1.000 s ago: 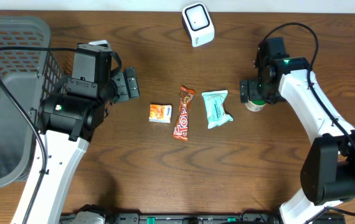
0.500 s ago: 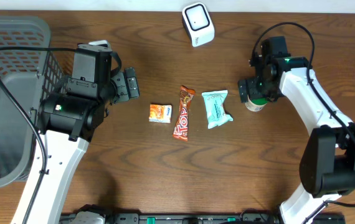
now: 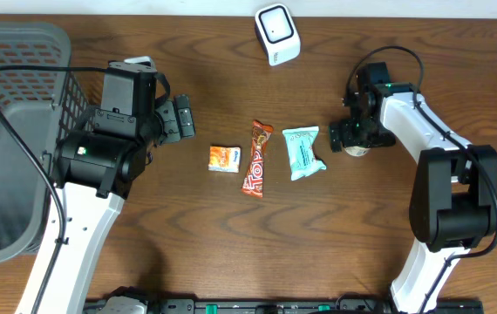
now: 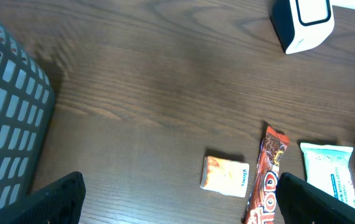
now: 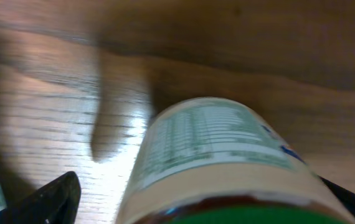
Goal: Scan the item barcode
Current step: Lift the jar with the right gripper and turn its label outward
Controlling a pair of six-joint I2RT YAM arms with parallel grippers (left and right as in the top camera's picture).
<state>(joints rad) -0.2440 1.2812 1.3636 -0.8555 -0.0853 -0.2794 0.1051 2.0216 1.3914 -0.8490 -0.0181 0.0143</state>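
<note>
Right gripper, jaws wide open, straddles the jar right of the candy bar; left gripper, open and empty, hovers left of that bar

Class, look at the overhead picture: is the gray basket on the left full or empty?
Empty, as far as shown: the basket shows only its bare gray floor.
</note>
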